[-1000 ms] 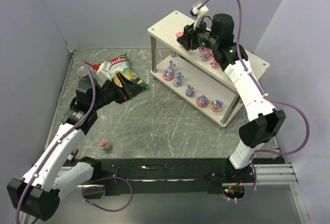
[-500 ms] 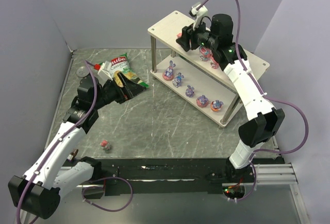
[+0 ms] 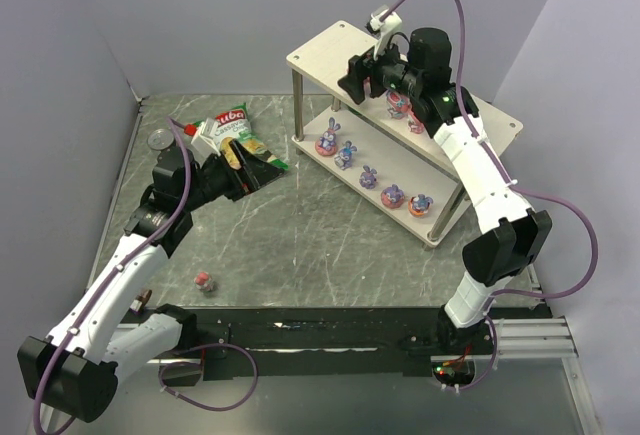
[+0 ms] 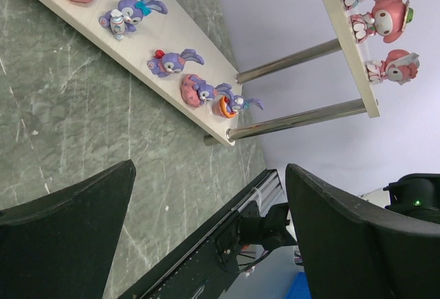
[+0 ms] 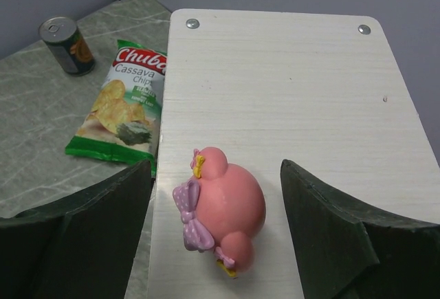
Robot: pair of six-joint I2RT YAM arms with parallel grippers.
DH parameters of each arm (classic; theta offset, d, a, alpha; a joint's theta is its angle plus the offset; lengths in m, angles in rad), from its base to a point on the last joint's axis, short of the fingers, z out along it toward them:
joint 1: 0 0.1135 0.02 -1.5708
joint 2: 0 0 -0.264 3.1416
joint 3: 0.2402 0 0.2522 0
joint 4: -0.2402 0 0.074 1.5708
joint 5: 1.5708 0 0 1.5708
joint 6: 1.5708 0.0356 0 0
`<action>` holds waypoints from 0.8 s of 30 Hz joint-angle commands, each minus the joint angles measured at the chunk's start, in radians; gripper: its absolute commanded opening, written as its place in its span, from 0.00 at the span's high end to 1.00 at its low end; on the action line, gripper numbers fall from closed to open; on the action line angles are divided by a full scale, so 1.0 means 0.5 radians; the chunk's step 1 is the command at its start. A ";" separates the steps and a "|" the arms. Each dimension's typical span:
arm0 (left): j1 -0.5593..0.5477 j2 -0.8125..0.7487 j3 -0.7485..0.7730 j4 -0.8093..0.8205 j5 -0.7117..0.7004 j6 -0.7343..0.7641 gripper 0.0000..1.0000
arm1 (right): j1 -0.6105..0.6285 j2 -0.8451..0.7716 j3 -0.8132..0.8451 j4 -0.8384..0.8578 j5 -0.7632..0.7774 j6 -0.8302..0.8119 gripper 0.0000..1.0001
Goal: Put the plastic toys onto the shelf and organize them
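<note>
Work surface: a matte grey-green marbled tabletop [image 3: 320, 245] with pale veins. Plain lavender-grey panels enclose it on three sides: left wall [image 3: 50, 105], back wall [image 3: 240, 15], right wall [image 3: 595, 95]. A black rail [image 3: 330, 333] runs along the near edge, with silver aluminium framing [image 3: 545, 335] at the near right corner. Lighting is even, shadows soft.

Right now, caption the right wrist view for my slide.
Open right gripper flanks a pink toy on the shelf's top board; chip bag and can beyond.

White-shelled left arm [image 3: 110, 295] and right arm [image 3: 482, 170], black at the joints. Purple cables [image 3: 596, 240] loop along both.
</note>
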 commanded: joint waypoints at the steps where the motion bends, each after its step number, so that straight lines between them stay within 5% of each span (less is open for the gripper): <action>1: 0.008 -0.010 0.022 0.105 0.016 0.009 0.04 | -0.015 -0.062 0.050 0.078 0.015 -0.010 0.08; 3: 0.008 -0.022 0.013 0.117 0.013 0.009 0.04 | -0.015 -0.074 0.062 0.081 0.012 -0.003 0.00; 18: 0.008 -0.032 0.013 0.114 0.022 0.019 0.04 | -0.012 -0.222 0.123 0.066 0.064 0.033 0.00; 24: 0.008 -0.029 0.013 0.111 0.022 0.034 0.04 | -0.012 -0.286 0.261 -0.219 0.238 0.064 0.00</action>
